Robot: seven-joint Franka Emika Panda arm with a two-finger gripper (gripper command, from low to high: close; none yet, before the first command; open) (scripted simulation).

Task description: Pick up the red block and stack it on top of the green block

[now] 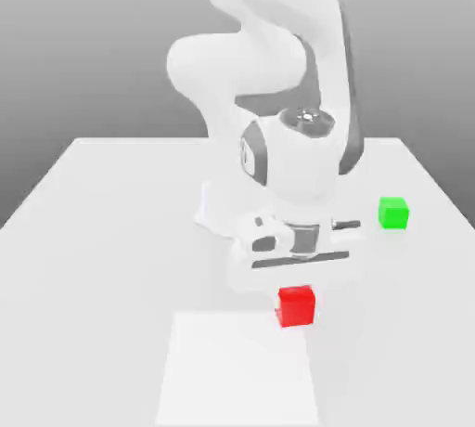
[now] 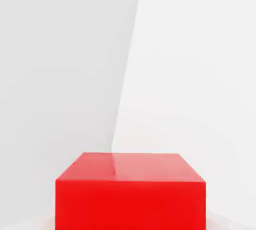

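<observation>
Red block (image 1: 296,306) nearest the lens in the exterior view, sitting on the white table (image 1: 83,230) at the far edge of a paler square patch (image 1: 237,374). Arm bent low right over it; gripper (image 1: 297,277) pointing down at the block, jaws closed together, apparently onto the block's sides. Green block (image 1: 393,213) sits well apart, farther back toward the exterior view's right. Hand view: red block (image 2: 130,194) close up, top face glossy.
</observation>
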